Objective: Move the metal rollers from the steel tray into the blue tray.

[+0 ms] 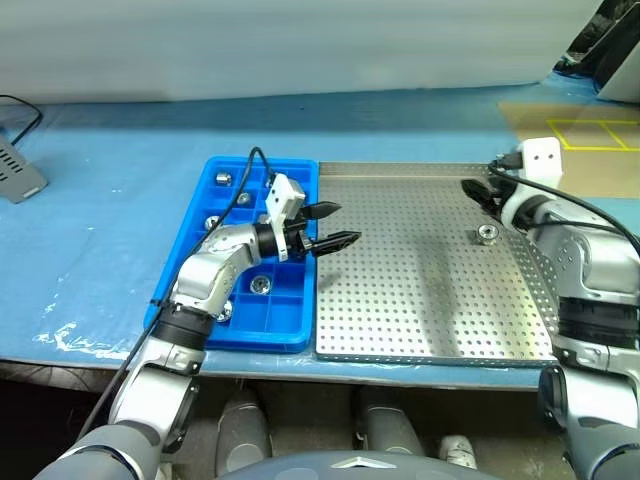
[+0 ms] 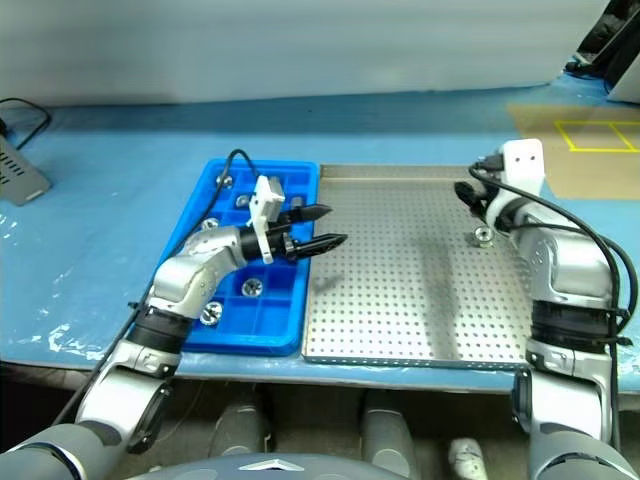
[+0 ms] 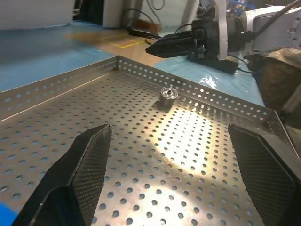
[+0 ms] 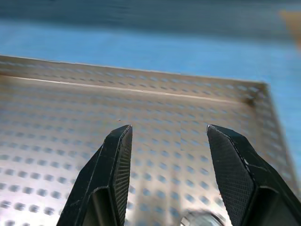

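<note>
- One metal roller (image 1: 487, 233) lies on the steel tray (image 1: 420, 300) in the left eye view, near its right rim, standing on its flat end with the dark hole facing up. The right gripper (image 1: 478, 192) hangs just beyond it, empty. Several rollers (image 1: 260, 285) sit in compartments of the blue tray (image 1: 295, 335), which lies against the steel tray's left side.
- Right eye view: the left gripper (image 2: 322, 227) reaches across the seam between the two trays, fingers parted, carrying nothing, well apart from the lone roller.
- Left wrist view: its two fingers (image 3: 80, 174) stand wide above the perforated floor; the roller sits far ahead, hole up.
- Right wrist view: the right fingers (image 4: 113, 174) are spread, nothing between them; part of the roller's rim shows low between them.
</note>
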You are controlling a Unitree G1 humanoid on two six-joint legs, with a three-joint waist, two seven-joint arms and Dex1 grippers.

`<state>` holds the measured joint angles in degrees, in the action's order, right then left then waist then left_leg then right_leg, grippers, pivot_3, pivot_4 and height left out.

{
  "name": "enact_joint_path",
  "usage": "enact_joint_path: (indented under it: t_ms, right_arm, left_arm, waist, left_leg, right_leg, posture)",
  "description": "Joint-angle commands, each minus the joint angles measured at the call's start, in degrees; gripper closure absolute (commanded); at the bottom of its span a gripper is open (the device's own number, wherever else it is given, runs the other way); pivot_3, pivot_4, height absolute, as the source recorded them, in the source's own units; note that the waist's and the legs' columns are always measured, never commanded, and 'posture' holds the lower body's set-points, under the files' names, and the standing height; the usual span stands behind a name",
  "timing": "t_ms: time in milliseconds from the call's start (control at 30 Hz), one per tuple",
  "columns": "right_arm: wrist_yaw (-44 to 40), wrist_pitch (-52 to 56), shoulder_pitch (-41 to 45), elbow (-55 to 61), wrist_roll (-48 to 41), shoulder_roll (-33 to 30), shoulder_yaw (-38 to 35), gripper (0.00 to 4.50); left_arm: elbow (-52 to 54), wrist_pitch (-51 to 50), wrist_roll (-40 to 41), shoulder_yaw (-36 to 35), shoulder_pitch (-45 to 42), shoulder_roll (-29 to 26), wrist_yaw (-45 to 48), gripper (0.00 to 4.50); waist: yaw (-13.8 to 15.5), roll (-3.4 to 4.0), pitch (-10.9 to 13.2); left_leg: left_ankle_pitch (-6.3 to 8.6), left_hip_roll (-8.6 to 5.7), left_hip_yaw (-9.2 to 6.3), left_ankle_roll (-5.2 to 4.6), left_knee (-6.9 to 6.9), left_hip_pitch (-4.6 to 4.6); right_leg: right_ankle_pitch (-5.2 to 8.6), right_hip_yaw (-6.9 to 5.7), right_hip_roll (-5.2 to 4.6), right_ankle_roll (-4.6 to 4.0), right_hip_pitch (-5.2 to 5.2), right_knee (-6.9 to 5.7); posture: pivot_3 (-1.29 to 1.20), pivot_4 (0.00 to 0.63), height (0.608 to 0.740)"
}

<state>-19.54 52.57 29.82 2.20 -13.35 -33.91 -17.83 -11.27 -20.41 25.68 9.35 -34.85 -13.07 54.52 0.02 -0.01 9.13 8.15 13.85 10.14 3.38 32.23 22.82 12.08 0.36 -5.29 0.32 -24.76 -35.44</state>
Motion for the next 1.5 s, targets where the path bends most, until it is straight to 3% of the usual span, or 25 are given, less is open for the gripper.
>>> enact_joint_path:
  t_ms: [33,367,467,600,633,900,1000,1200,1367,1500]
  right_arm:
    - [3.2,3.3,-1.5,4.2,-0.6,0.6,-3.3,1.89]
    - [8.4,5.3,0.7,-2.8,-2.6,6.1,-8.3,1.89]
    - [9.1,3.6,2.2,-6.8,-2.0,5.9,-7.9,1.38]
    - [10.4,1.0,4.5,-11.7,-2.0,6.4,-7.8,0.15]
    - [10.6,0.3,5.1,-13.2,-2.0,6.6,-7.7,0.02]
    - [10.6,-3.0,7.6,-23.6,-2.4,8.2,-6.5,0.02]
    - [9.3,-3.3,7.4,-24.8,-2.6,8.4,-5.2,0.66]
    - [5.8,-7.1,10.1,-21.1,-3.0,10.8,-0.3,2.69]
    - [1.5,-11.7,16.1,-19.2,-4.4,14.3,3.9,2.72]
    - [-12.9,-11.8,19.7,-14.6,-11.6,19.0,9.2,2.72]
  left_arm:
    - [-1.8,2.0,-0.6,0.0,-2.5,0.7,2.5,0.31]
    - [-2.3,1.9,-1.1,-1.4,-2.1,0.6,3.6,0.31]
    - [-1.3,1.7,-1.0,-1.8,-1.5,0.1,3.3,0.31]
    - [-0.4,1.5,-1.1,-2.1,-0.8,-0.5,2.8,0.31]
    - [0.0,1.3,-1.1,-2.1,-0.6,-0.7,2.6,0.31]
    - [1.9,0.8,-1.1,-2.9,0.5,-1.6,1.5,0.31]
    - [3.0,0.5,-1.0,-3.4,0.9,-2.1,0.8,0.31]
    - [6.3,0.0,-1.3,-5.7,3.5,-4.9,-1.5,0.31]
    - [10.1,-0.7,-0.7,-9.2,6.0,-7.9,-4.6,0.31]
    - [14.9,-0.9,-0.4,-15.2,11.1,-11.8,-9.0,0.31]
  waist:
    - [-1.0,0.00,0.0]
    - [-2.4,0.02,0.0]
    - [-2.3,0.02,0.0]
    - [-2.2,0.02,0.0]
    - [-2.2,0.02,0.0]
    - [-1.7,0.03,0.0]
    - [-1.6,0.02,0.0]
    - [-1.4,0.03,0.0]
    - [-0.7,0.11,0.1]
    - [0.1,0.11,0.1]
  left_leg:
    - [0.06,-0.01,0.04,-0.09,0.00,-0.04]
    - [0.22,-0.02,0.20,-0.35,0.07,-0.29]
    - [0.24,-0.02,0.20,-0.39,0.06,-0.27]
    - [0.27,-0.02,0.21,-0.44,0.05,-0.24]
    - [0.28,-0.02,0.22,-0.45,0.04,-0.24]
    - [0.29,-0.02,0.23,-0.47,0.03,-0.24]
    - [0.29,-0.02,0.23,-0.46,0.03,-0.26]
    - [0.29,0.01,0.23,-0.45,0.00,-0.31]
    - [0.27,0.04,0.24,-0.42,-0.10,-0.25]
    - [0.27,0.10,0.22,-0.40,-0.22,-0.14]
  right_leg:
    - [0.00,0.01,-0.01,0.00,0.01,0.00]
    - [-0.03,0.14,-0.01,-0.03,0.15,0.01]
    - [-0.03,0.13,-0.01,-0.04,0.16,0.06]
    - [-0.04,0.13,-0.02,-0.04,0.16,0.14]
    - [-0.04,0.13,-0.01,-0.04,0.16,0.16]
    - [-0.04,0.12,-0.02,-0.05,0.19,0.21]
    - [-0.05,0.11,-0.02,-0.06,0.21,0.22]
    - [-0.06,0.08,-0.02,-0.08,0.21,0.21]
    - [-0.08,0.03,-0.02,-0.11,0.04,0.19]
    - [-0.07,-0.10,-0.01,-0.12,-0.06,0.26]
  posture:
    - [-0.45,0.150,0.740]
    - [-0.42,0.150,0.740]
    - [-0.41,0.150,0.740]
    - [-0.38,0.150,0.740]
    - [-0.38,0.150,0.740]
    - [-0.33,0.150,0.740]
    - [-0.31,0.150,0.740]
    - [-0.22,0.150,0.740]
    - [-0.14,0.150,0.740]
    - [0.03,0.150,0.740]
